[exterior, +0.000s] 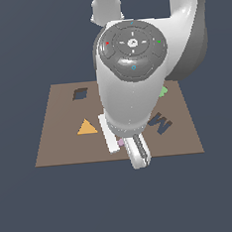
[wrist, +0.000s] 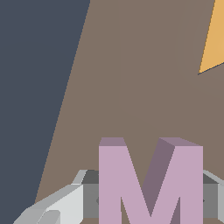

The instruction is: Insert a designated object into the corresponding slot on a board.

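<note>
The designated object (wrist: 150, 181), a pale lilac zigzag piece, sits between my gripper's (wrist: 151, 199) fingers (wrist: 65, 203), which press against both of its sides. In the exterior view only a small lilac corner (exterior: 121, 142) of it peeks out under the hand, near the front edge of the brown board (exterior: 60, 138). My gripper (exterior: 126, 146) is shut on the piece. Whether the piece rests on the board or hangs just above it, I cannot tell. The slot (exterior: 161, 123), a dark zigzag cutout, lies on the board toward the exterior view's right of the gripper, partly hidden by the arm.
An orange triangle (exterior: 86, 126) (wrist: 213, 41) lies on the board on the exterior view's left of the gripper. A dark diamond cutout (exterior: 80, 93) is at the back left. A green piece (exterior: 163, 91) shows behind the arm. The arm's bulk hides the board's middle.
</note>
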### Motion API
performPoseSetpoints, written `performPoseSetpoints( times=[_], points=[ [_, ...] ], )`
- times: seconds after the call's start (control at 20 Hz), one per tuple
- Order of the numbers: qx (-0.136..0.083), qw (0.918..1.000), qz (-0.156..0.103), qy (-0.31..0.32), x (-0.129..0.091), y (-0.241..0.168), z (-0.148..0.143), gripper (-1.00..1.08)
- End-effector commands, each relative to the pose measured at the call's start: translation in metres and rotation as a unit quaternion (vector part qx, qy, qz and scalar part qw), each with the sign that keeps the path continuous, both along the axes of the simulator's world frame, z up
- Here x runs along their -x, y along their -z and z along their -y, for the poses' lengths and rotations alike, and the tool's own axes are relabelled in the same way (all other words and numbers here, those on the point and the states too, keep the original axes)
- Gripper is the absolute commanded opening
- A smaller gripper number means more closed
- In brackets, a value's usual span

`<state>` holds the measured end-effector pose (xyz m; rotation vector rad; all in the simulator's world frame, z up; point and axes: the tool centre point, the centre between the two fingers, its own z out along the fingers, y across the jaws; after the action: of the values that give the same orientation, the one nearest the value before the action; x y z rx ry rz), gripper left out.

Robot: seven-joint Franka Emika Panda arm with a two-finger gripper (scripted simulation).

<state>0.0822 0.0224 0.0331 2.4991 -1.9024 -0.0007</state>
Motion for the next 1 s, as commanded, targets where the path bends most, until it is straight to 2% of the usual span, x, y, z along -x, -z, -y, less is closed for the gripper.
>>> performPoseSetpoints(
  times=[0.0,0.3,0.6,0.95],
  points=[
    [0.000,1.0000,0.000,-0.010,0.000,0.000,-0.006,-1.00],
    [0.000,0.9971,0.000,-0.076,0.006,-0.003,-0.047,-1.00],
    [0.000,0.9866,0.001,-0.163,0.023,-0.006,-0.098,-1.00],
    [0.000,0.9802,0.000,-0.198,0.033,-0.008,-0.117,-1.00]
  ],
)
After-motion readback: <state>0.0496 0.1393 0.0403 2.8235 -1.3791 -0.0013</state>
